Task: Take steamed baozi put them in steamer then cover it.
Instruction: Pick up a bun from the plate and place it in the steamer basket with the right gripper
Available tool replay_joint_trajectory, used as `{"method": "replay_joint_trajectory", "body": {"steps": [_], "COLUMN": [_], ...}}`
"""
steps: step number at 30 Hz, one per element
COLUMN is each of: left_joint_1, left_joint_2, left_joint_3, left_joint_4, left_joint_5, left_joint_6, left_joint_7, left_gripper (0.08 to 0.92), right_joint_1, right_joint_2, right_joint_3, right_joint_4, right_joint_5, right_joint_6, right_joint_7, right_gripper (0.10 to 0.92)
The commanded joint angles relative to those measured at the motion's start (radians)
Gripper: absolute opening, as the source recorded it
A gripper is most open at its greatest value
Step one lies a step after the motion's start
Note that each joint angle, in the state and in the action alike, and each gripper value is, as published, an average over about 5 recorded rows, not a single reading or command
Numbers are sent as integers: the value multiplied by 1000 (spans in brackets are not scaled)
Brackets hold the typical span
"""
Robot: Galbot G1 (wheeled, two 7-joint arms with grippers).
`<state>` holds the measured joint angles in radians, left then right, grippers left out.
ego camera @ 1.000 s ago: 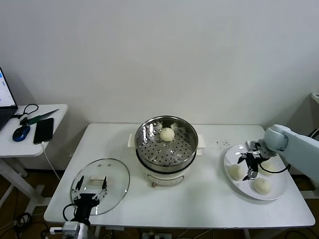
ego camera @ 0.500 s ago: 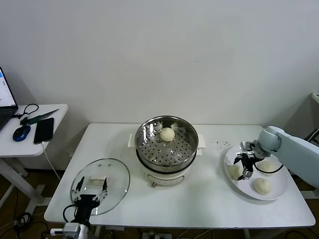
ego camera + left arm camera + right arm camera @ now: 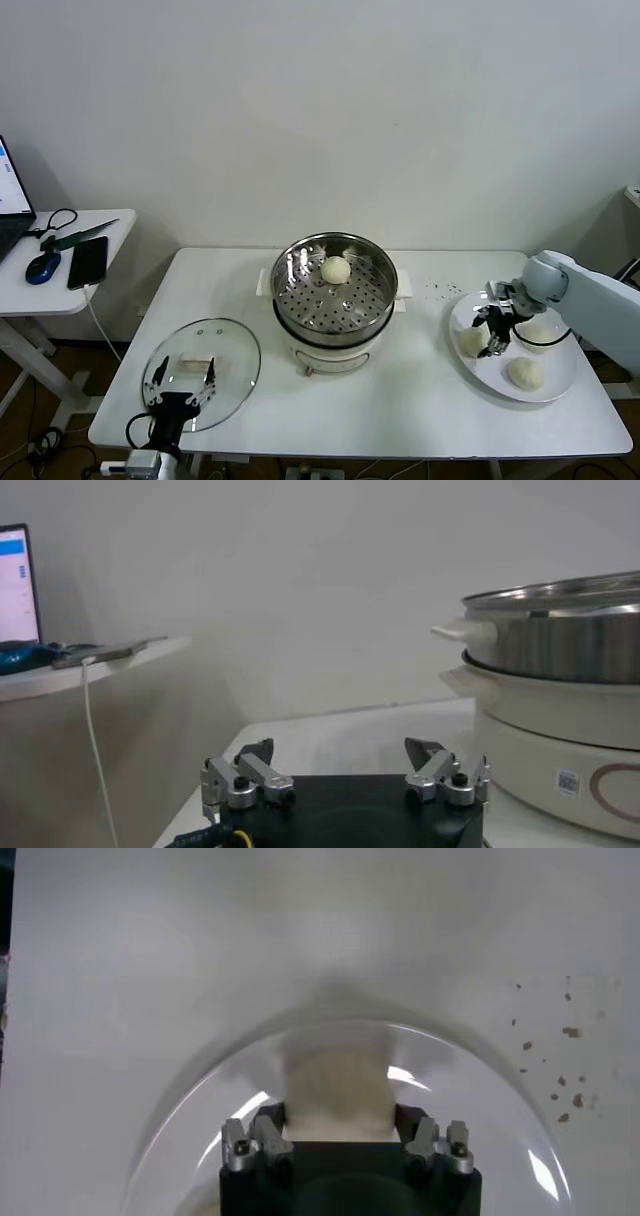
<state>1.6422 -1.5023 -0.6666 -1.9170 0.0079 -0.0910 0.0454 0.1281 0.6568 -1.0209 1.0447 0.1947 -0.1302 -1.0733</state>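
The steel steamer (image 3: 335, 300) stands mid-table on its white base with one steamed baozi (image 3: 336, 269) on its perforated tray. On the white plate (image 3: 490, 374) at the right lie three more baozi. My right gripper (image 3: 488, 338) reaches down over the leftmost one (image 3: 469, 344). In the right wrist view that baozi (image 3: 337, 1091) sits squeezed between both fingers of the right gripper (image 3: 338, 1120), still on the plate (image 3: 470, 1088). The glass cover (image 3: 225, 350) lies flat at the front left. My left gripper (image 3: 183, 388) hangs open above it, empty (image 3: 340, 755).
Two baozi (image 3: 526, 373) (image 3: 538, 332) lie to the right of the right gripper's fingers on the plate. A side table (image 3: 60, 285) at far left carries a phone, a mouse and cables. The steamer's wall (image 3: 560, 630) rises close beside the left gripper. Crumbs dot the table near the plate (image 3: 565, 1028).
My right gripper has slid a little left over the plate's leftmost baozi and its fingers have closed in on it. The left arm has not moved.
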Motion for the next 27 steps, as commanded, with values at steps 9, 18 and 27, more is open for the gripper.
{"method": "replay_joint_trajectory", "body": {"steps": [9,18,27], "left_joint_1": [-4,-8,19], "left_joint_2": [-7,7,14], "left_joint_3": [28,36,58], "left_joint_4": [-17,-50,-48], "left_joint_5": [8,14,20], "left_joint_6": [2,16,10], "left_joint_7": [-4,-6,-4], "left_gripper": [823,823,823], "right_joint_1": [762,782,706], "right_joint_2": [151,350,587], "right_joint_3": [-583,-575,-545], "right_joint_4": [76,138,93], "right_joint_5": [477,629,713], "right_joint_6": [-12,-101,-159], "right_joint_7": [-30,52,121], "right_gripper": [687,688,687]}}
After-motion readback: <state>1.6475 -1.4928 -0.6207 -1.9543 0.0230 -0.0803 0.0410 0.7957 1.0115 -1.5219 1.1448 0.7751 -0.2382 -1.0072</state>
